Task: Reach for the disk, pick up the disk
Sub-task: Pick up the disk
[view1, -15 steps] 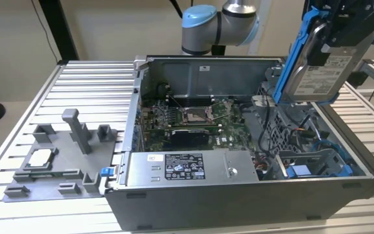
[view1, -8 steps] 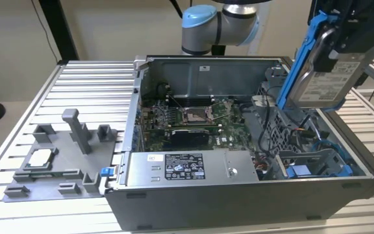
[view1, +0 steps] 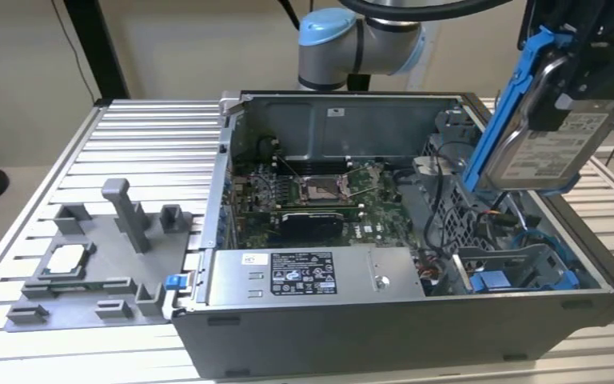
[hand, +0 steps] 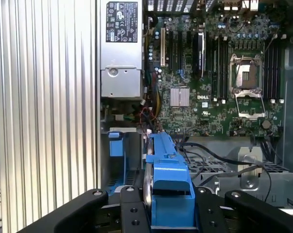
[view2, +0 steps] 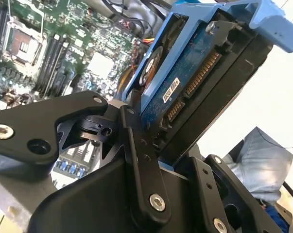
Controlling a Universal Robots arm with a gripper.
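the gripper (view1: 563, 96) has its black fingers closed tight on the disk (view1: 547, 152), one finger on each flat side. the disk is up in the air, above the open case (view1: 414, 320), over the side of the case at the exterior view's right. it hangs on its edge and leans a little. its white label faces the exterior view, and its blue frame (view1: 504, 112) runs up the long edge (the frame sticks out above the fingers).

in the second wrist view the disk (view2: 195, 82) shows its blue circuit side and a row of gold pins, with a black finger (view2: 141, 160) pressed on it. in the first wrist view the disk (hand: 169, 189) is seen edge on, between the two fingers.

down in the case lies the green board (view1: 318, 188), with a grey power box (view1: 307, 276) in front of it. a grey stand (view1: 99, 256) sits on the ribbed table (view1: 125, 136), beside the case at the exterior view's left.
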